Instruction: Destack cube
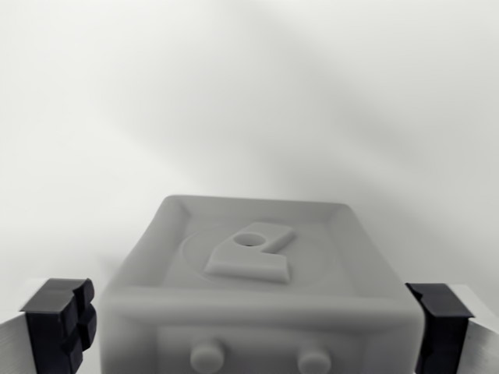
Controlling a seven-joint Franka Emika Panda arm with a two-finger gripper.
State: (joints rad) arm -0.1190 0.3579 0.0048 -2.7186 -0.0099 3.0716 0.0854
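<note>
A pale grey cube (261, 292) fills the lower middle of the wrist view. Its top face has a raised rim and an embossed figure with a round hole (251, 253). Two round studs (207, 356) show on its near side. My gripper (253, 327) straddles the cube. The black left pad (62, 323) is just clear of its left side and the black right pad (440, 327) is at its right side. The jaws are open around the cube. Whatever lies beneath the cube is hidden by it.
Behind the cube there is only a blurred white surface with soft grey shadows. No other object or edge shows in this view.
</note>
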